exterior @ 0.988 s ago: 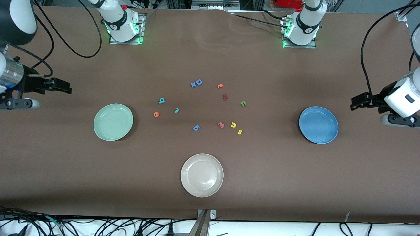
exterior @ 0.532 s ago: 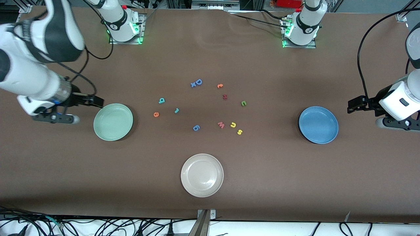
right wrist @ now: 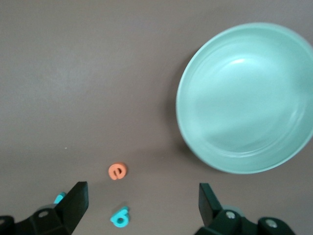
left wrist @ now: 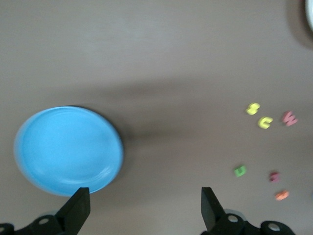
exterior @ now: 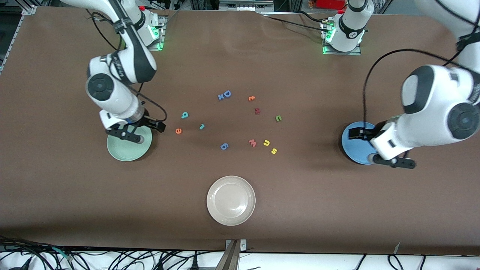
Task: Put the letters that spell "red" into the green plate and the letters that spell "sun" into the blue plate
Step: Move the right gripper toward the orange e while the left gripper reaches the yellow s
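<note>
Progress: nothing placed yet | your green plate [exterior: 125, 152] and blue plate [exterior: 354, 148] hold no letters | all twelve letters lie on the worktop [exterior: 240, 56] | left gripper [left wrist: 142, 208] over the blue plate's edge, right gripper [right wrist: 142, 208] over the green plate's edge, both jaws wide, holding nothing.

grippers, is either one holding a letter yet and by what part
Nothing is held. The left gripper is open over the blue plate; the right gripper is open over the green plate.

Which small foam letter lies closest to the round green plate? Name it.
The orange "e"; the teal "d" and teal "r" lie farther from the green plate.
</note>
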{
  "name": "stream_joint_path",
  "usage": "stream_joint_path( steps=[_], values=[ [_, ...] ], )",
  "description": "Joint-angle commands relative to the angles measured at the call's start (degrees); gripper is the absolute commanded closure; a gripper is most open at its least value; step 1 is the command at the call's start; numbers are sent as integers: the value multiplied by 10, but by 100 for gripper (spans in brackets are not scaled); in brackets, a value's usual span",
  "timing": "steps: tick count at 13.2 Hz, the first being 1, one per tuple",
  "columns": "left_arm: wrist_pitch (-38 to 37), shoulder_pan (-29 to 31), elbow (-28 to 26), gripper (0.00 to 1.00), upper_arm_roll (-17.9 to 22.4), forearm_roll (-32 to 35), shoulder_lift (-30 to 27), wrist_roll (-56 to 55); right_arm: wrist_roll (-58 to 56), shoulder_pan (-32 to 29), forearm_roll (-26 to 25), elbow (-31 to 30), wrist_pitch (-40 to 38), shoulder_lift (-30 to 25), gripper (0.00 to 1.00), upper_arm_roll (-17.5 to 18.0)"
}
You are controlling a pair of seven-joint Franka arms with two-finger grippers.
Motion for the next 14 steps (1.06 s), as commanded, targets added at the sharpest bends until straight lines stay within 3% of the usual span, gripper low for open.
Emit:
stream_joint_path(
  steps=[1,3,7,14],
  values=[
    [53,-65,9,0,5,-19,51,-77,34,25,7,-11,49,21,0,-3],
    [108,-115,10,0,6,-15,83,-177,38,28,7,-11,65,32,0,-3],
    [163,-158,11,0,6,-14,132,-305,54,48,8,-30,207,97,0,-1],
    [259,-183,11,0,4,-22,204,-455,68,50,9,-58,211,113,1,-1]
  ],
)
